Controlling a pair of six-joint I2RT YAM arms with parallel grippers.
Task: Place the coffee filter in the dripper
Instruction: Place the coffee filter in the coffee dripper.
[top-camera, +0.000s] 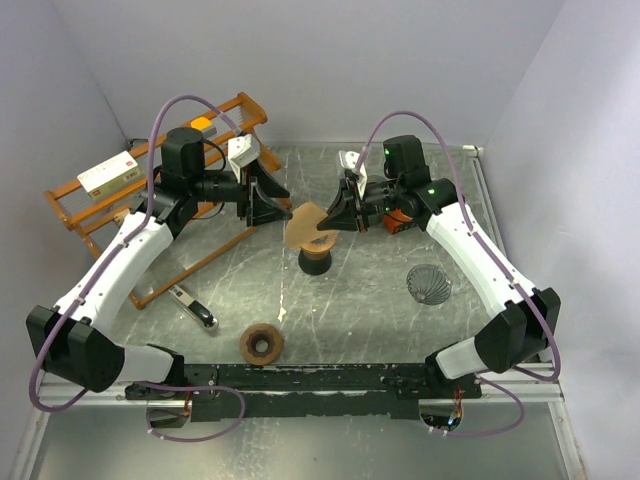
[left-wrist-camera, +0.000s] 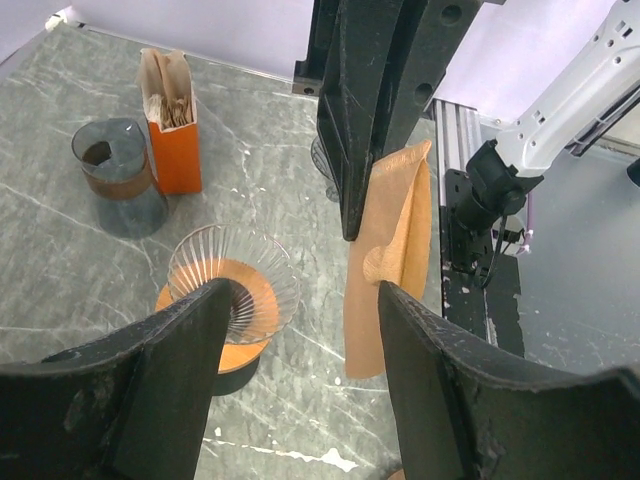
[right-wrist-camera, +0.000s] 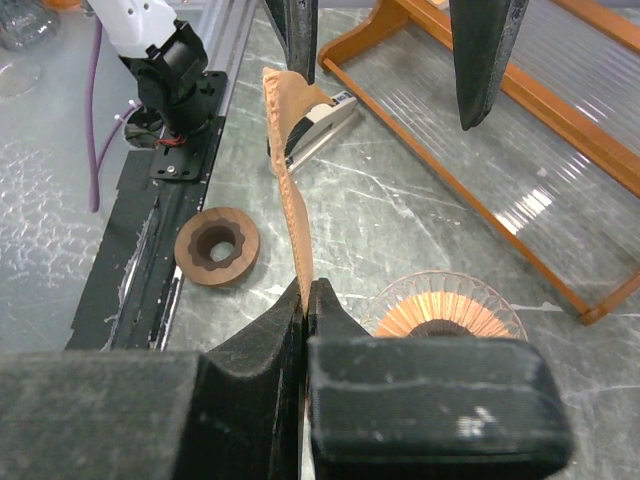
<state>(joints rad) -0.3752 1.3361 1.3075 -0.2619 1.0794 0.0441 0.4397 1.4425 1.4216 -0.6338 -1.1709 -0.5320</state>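
1 × table, grey, marbled.
2 × robot arms: left arm, right arm.
2 × tools: left tool, right tool.
1 × coffee filter, loose, brown paper.
1 × dripper, ribbed glass on a brown base.
1 × ribbed glass cone, separate.
1 × wooden ring.
1 × glass server, brown collar.
1 × orange filter holder, holding several filters, number not countable.
1 × wooden rack.
1 × white box.
1 × slim black-and-silver utensil, kind unclear.

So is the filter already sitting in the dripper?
No, the coffee filter is pinched upright in the right gripper, outside the glass dripper.
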